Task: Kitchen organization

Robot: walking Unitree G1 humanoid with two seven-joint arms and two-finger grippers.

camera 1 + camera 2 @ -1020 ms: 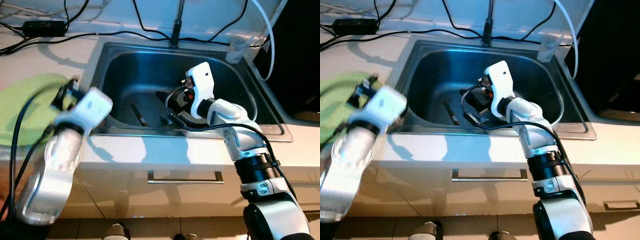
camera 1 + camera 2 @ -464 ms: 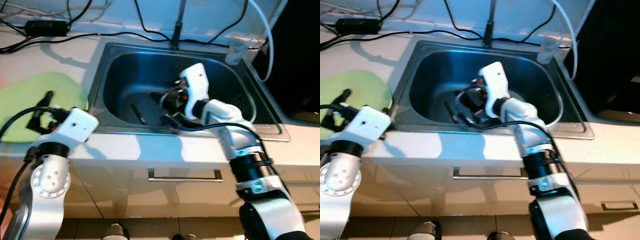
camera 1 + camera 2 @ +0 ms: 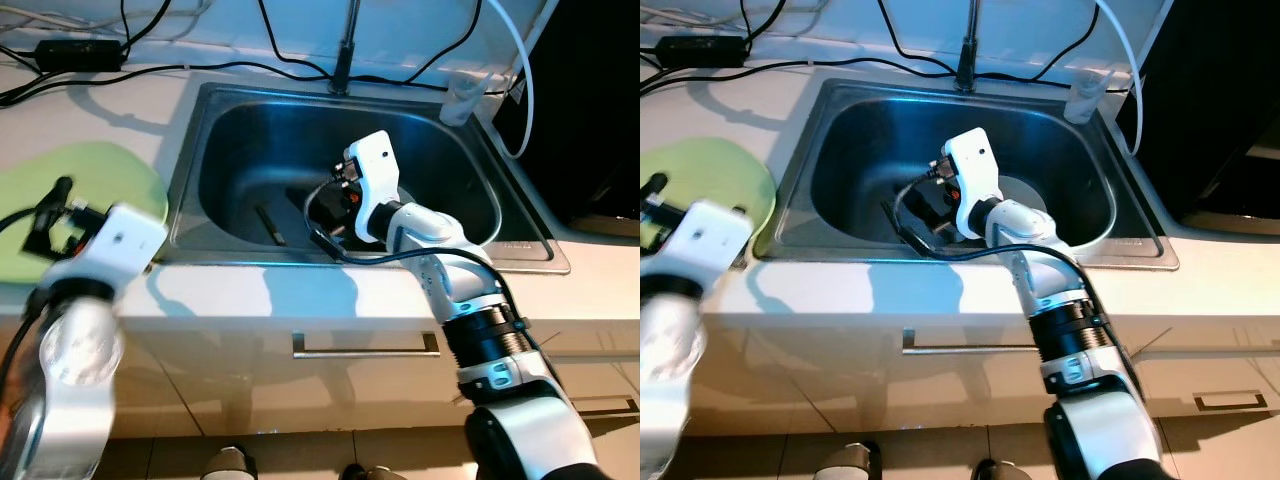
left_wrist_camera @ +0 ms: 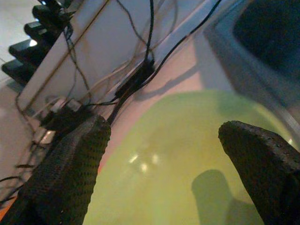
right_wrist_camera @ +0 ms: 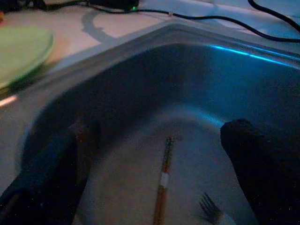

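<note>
— Reaching into the stainless steel sink basin (image 3: 470,185), was that your right arm?

— It was. My right gripper (image 5: 154,154) hung low inside the basin, its two black fingers spread wide and holding nothing. Between them, on the sink floor, lay a slim brown chopstick-like stick with a pale band (image 5: 163,187), and just beside it the tines of a metal fork (image 5: 208,209). I judged the fingers were set apart like that so they could straddle the stick for a pick-up.

— And your left?

— My left gripper (image 4: 164,154) hovered over the flat pale-green plate (image 3: 110,185) on the counter to the left of the sink, its fingers also wide apart and empty. It seemed placed there in readiness, perhaps to steady or take the plate; I could not tell which.

— Anything in the way?

— Black cables (image 3: 250,68) trailed across the pink countertop (image 3: 90,110) behind the basin, near a black power adapter (image 3: 75,50). The dark faucet stem (image 3: 343,60) stood at the back rim, and a small clear cup (image 3: 463,95) sat at the right rear corner. The basin's steep walls looked the tightest constraint on my wrist.
</note>
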